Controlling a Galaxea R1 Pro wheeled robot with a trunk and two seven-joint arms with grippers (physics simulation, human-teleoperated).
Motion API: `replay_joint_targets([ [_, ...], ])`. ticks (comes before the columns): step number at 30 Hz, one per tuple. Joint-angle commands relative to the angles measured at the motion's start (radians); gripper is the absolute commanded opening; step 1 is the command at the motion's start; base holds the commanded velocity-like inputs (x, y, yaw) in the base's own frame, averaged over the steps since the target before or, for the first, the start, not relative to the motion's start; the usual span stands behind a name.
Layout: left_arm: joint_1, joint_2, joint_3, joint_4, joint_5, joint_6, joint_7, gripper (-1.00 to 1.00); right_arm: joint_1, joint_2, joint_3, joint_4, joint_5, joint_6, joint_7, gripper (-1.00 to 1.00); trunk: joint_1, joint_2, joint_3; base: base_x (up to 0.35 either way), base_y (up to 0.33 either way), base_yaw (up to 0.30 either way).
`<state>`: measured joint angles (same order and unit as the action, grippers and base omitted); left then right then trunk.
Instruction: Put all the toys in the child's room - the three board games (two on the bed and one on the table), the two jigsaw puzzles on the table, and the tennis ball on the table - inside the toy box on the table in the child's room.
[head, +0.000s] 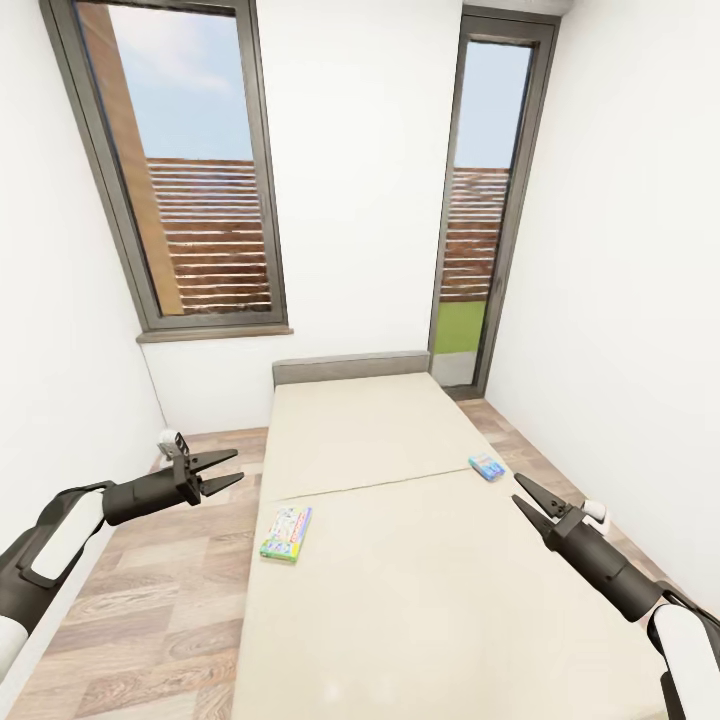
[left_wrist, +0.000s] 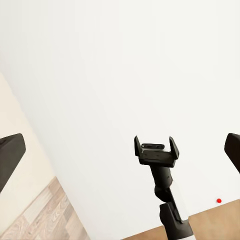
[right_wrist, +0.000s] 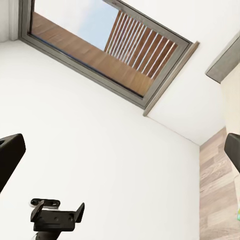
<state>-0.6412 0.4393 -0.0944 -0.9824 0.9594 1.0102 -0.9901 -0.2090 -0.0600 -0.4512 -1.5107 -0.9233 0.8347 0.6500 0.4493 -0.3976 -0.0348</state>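
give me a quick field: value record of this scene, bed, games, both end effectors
room: bed ahead, wood floor, two tall windows
larger board game: flat on bed, near its left edge
smaller board game: flat on bed, near its right edge
left end effector: open, empty, over floor left of bed
right end effector: open, empty, over bed's right edge
toy box, table: not in these views

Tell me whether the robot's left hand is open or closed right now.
Open. In the head view the left hand has its two fingers spread apart with nothing between them, hovering over the floor beside the bed.
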Motion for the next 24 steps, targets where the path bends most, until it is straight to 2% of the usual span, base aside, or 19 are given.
replay_joint_targets([
  [1,-0.001,0.001,-0.002,0.001,0.002,0.004,-0.003,1.0,-0.001,0.0,-0.001,0.0,-0.001,0.006,0.002,1.0,0.001,-0.002,-0.002,0.0,0.004,-0.001],
  [17,-0.001,0.001,-0.003,0.001,0.002,0.004,-0.003,1.0,-0.001,0.0,-0.001,0.0,-0.002,0.006,0.002,1.0,0.001,-0.002,-0.002,0.0,0.003,0.0],
  [24,-0.001,0.001,-0.003,0.001,0.002,0.004,-0.004,1.0,-0.001,0.0,-0.001,0.0,-0.001,0.006,0.002,1.0,0.001,-0.002,-0.002,0.0,0.124,-0.099],
])
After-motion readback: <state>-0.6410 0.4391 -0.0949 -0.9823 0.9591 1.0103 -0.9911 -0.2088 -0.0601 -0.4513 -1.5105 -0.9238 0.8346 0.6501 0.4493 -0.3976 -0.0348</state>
